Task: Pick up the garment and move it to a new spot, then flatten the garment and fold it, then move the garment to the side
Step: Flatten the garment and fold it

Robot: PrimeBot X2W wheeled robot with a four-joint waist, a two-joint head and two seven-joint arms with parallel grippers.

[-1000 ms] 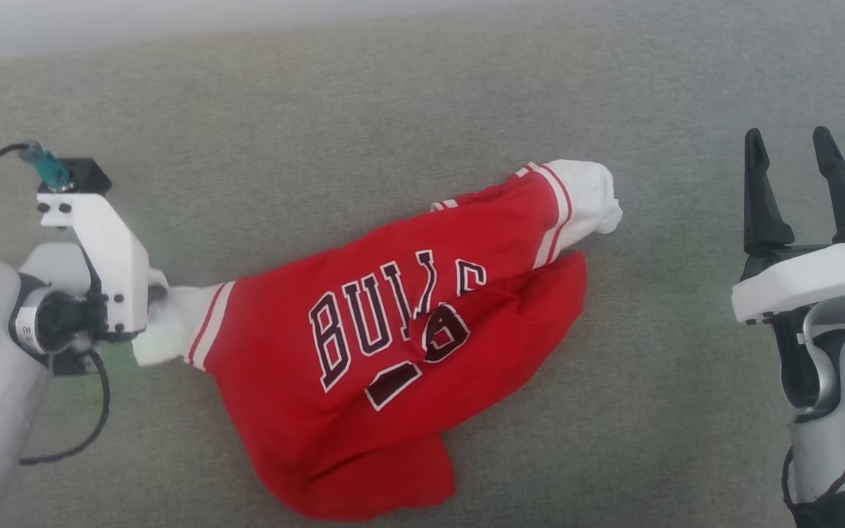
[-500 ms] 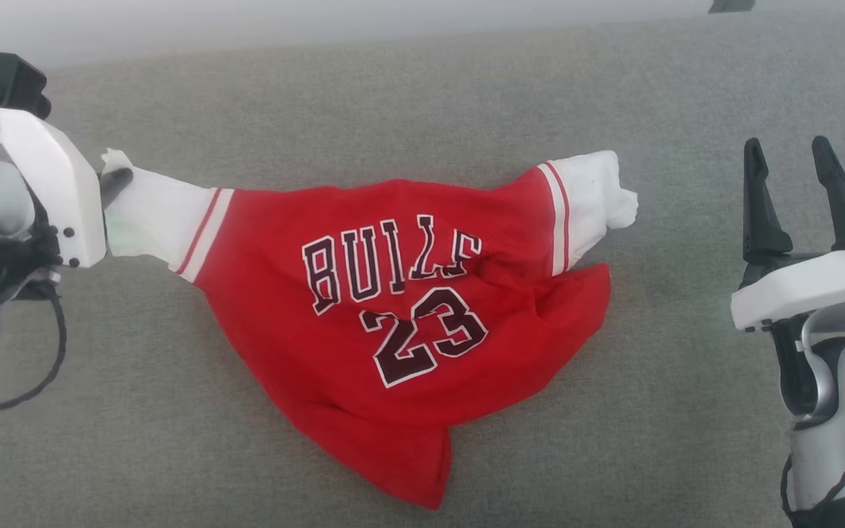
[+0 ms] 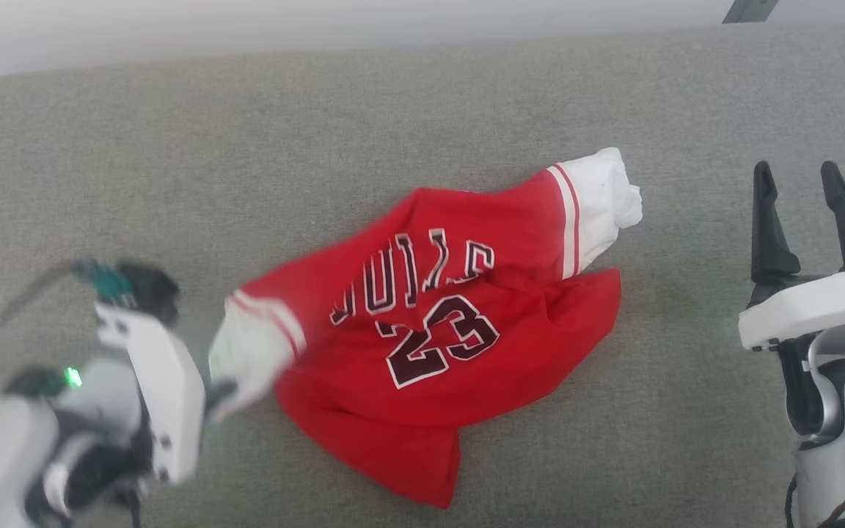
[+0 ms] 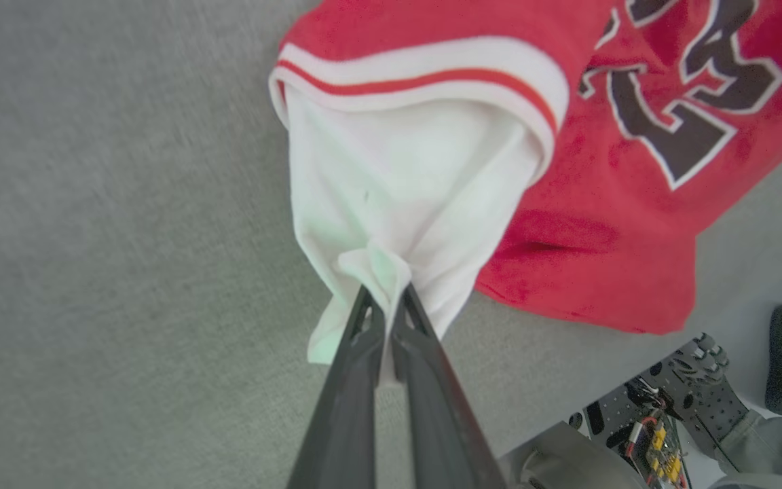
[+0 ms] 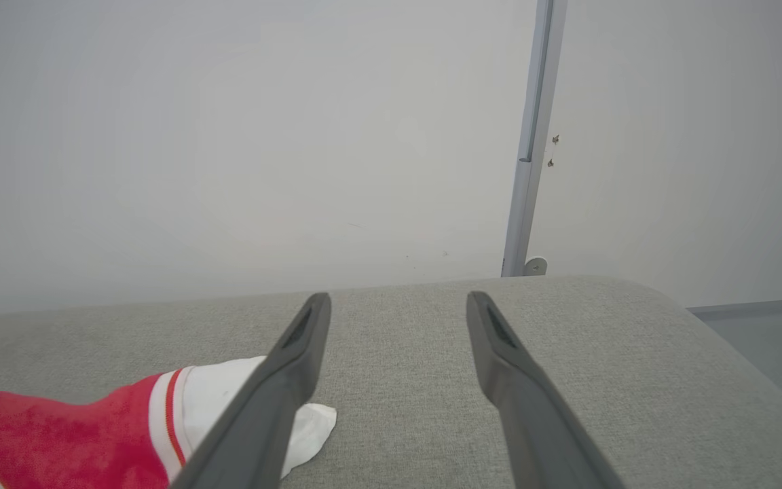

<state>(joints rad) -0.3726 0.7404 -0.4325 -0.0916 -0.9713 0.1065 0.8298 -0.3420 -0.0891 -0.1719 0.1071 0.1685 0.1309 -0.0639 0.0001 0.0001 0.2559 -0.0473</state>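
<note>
Since half a second ago your left gripper (image 4: pixel 385 302) has swung toward you, dragging the white sleeve (image 4: pixel 404 183) that its fingers pinch. The red jersey (image 3: pixel 459 315) lies bunched on the grey cushion (image 3: pixel 283 147), probably still sliding, since the view is blurred there. Your right gripper (image 3: pixel 796 172) stands spread and holds nothing. The cloth is limp and light: take the other sleeve (image 3: pixel 602 191).

Bright, even and diffuse, with soft faint shading under the folds of the garment (image 3: pixel 459 323). Heavily motion-blurred around the left claw (image 3: pixel 218 391) and the white sleeve (image 3: pixel 250 356) in the head view, crisp elsewhere. Washed out pale along the top. Faintly green-tinted on that sleeve in the left wrist view, smeared toward the edges.
</note>
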